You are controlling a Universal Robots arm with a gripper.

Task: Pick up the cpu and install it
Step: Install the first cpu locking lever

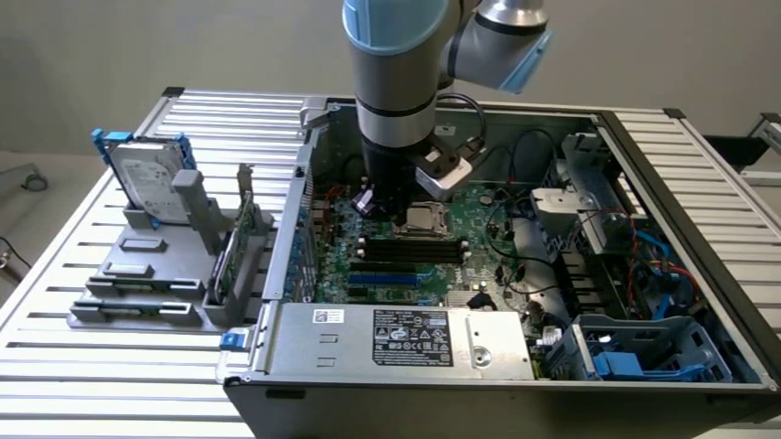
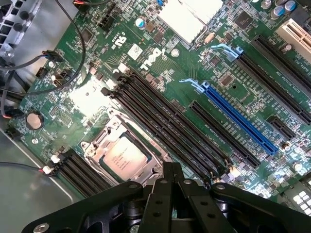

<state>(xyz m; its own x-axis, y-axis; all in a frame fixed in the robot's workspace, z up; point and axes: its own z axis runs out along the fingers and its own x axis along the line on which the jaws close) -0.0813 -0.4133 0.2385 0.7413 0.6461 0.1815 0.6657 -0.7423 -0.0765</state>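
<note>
Robot gripper (image 2: 171,171) w/ fingers pressed together, holding nothing, hangs just above the motherboard (image 2: 228,82). The cpu (image 2: 125,155) lies flat in its socket (image 2: 104,137), just beside the fingertips.

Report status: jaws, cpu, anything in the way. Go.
Gripper over the motherboard, jaws shut, holding nothing. Cpu seated in its socket, metal frame around it. Memory slots alongside; nothing lying on the chip.

The cpu (image 2: 124,156) had a dull brushed-metal lid, the motherboard (image 2: 228,63) looked glossy green, the gripper (image 2: 171,177) matte black plastic, and the table (image 1: 91,366) ribbed bare aluminium.
</note>
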